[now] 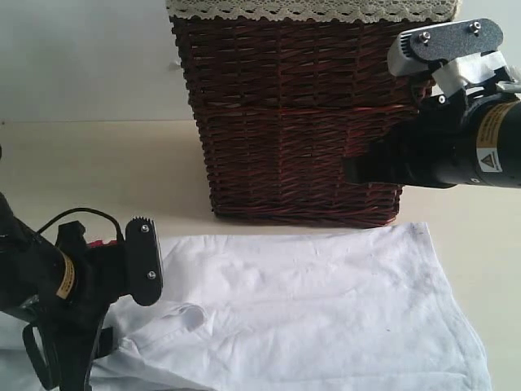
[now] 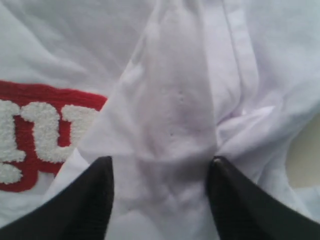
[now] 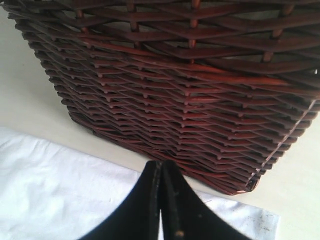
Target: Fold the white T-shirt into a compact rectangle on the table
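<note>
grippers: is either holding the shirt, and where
Nothing is held: left gripper stands open astride a ridge of the white T-shirt, right gripper shut empty near the basket.

I see a dark brown wicker basket (image 1: 293, 122) standing upright, its weave reddish in places. Its rim carries white lace trim (image 1: 309, 10).

Left claw (image 2: 161, 162) spread, right claw (image 3: 161, 167) pinched tight!
Left arm (image 1: 49, 281) low at the near left, fingers apart, aimed down; right arm (image 1: 440, 151) hangs high on the right, fingers pressed together.
</note>
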Tool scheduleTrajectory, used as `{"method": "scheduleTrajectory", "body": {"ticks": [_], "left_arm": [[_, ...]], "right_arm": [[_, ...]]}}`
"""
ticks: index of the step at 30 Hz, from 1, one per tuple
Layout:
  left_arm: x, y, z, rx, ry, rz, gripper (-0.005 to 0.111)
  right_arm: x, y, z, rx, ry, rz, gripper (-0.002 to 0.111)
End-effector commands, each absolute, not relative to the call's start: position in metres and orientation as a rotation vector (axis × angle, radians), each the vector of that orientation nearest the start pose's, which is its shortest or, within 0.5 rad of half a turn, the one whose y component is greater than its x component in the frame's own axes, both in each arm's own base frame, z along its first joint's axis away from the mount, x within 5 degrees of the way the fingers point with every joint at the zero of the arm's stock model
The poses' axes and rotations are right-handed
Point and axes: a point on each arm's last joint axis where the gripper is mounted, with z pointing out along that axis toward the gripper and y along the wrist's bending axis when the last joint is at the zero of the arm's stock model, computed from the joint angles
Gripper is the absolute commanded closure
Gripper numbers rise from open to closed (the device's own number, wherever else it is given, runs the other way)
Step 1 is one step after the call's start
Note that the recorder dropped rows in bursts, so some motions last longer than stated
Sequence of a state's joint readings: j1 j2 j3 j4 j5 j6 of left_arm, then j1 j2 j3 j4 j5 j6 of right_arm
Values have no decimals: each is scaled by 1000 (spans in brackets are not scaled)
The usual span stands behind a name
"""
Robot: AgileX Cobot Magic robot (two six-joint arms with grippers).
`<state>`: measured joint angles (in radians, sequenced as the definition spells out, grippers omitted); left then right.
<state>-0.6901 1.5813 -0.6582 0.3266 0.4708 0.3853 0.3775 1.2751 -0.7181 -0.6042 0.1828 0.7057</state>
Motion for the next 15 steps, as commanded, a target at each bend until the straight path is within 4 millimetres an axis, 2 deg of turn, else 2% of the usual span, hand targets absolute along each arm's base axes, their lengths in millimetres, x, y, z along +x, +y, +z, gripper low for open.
{"method": "scheduleTrajectory", "body": {"ticks": [1, 4, 6, 11, 15], "left_arm": [[203, -149, 150, 1773, 2205, 212, 79], [202, -148, 156, 1757, 2187, 211, 97], [202, -148, 161, 1749, 2168, 215, 103], [203, -146, 178, 1743, 2063, 248, 104], [210, -147, 183, 1749, 1973, 280, 104]], "right_arm": [[247, 87, 259, -241, 2167, 167, 108], [247, 87, 259, -241, 2166, 168, 108], [247, 87, 259, -239, 2166, 170, 108], [247, 88, 259, -240, 2165, 171, 108], [247, 87, 258, -240, 2166, 171, 108]]}}
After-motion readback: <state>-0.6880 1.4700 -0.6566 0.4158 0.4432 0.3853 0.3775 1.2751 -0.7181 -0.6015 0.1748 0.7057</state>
